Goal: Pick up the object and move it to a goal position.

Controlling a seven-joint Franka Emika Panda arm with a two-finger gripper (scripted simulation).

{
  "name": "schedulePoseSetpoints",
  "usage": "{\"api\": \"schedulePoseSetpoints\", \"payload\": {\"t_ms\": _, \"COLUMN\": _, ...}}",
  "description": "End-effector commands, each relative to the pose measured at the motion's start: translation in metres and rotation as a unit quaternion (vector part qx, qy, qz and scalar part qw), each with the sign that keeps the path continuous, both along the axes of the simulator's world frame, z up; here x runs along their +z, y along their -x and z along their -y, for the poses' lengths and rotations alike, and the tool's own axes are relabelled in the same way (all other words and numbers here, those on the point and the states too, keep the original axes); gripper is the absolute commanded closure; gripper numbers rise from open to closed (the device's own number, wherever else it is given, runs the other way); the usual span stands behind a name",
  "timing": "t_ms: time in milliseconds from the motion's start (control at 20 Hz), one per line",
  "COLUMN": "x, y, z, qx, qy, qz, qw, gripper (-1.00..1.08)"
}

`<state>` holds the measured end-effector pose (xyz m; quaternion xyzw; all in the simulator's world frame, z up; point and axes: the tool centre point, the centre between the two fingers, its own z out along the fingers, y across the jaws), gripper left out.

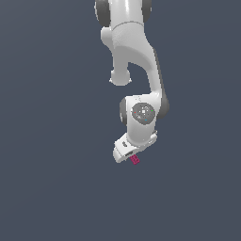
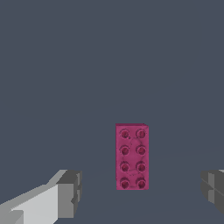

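The object is a small flat magenta-red studded brick [image 2: 132, 156] lying on the dark grey surface. In the wrist view it sits between my two grey fingertips [image 2: 70, 192], with clear gaps on both sides and nothing touching it. My gripper [image 2: 142, 192] is open and empty, its jaws spread wide. In the exterior view the white arm hangs down from the top, and the brick [image 1: 134, 159] peeks out just under the gripper's [image 1: 126, 153] lower end. The fingers themselves are hidden behind the hand in that view.
A plain dark grey surface [image 1: 52, 179] fills both views. The white arm [image 1: 134, 56] reaches down from the upper middle of the exterior view.
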<state>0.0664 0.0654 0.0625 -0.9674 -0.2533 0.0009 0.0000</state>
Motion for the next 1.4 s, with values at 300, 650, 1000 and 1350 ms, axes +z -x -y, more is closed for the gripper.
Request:
{"api": "schedulePoseSetpoints", "payload": {"t_ms": 300, "x": -0.018, "y": 0.000, "z": 0.000, "qx": 0.001, "qy": 0.000, "qz": 0.001, "qw": 1.0000, "gripper": -0.92}}
{"api": "schedulePoseSetpoints", "payload": {"t_ms": 650, "x": -0.048, "y": 0.000, "z": 0.000, "qx": 0.002, "qy": 0.000, "qz": 0.001, "qw": 1.0000, "gripper": -0.92}}
{"api": "schedulePoseSetpoints", "payload": {"t_ms": 1000, "x": -0.051, "y": -0.001, "z": 0.000, "qx": 0.002, "qy": 0.000, "qz": 0.001, "qw": 1.0000, "gripper": 1.08}}
{"api": "schedulePoseSetpoints", "payload": {"t_ms": 1350, "x": -0.051, "y": -0.001, "z": 0.000, "qx": 0.002, "qy": 0.000, "qz": 0.001, "qw": 1.0000, "gripper": 1.08}}
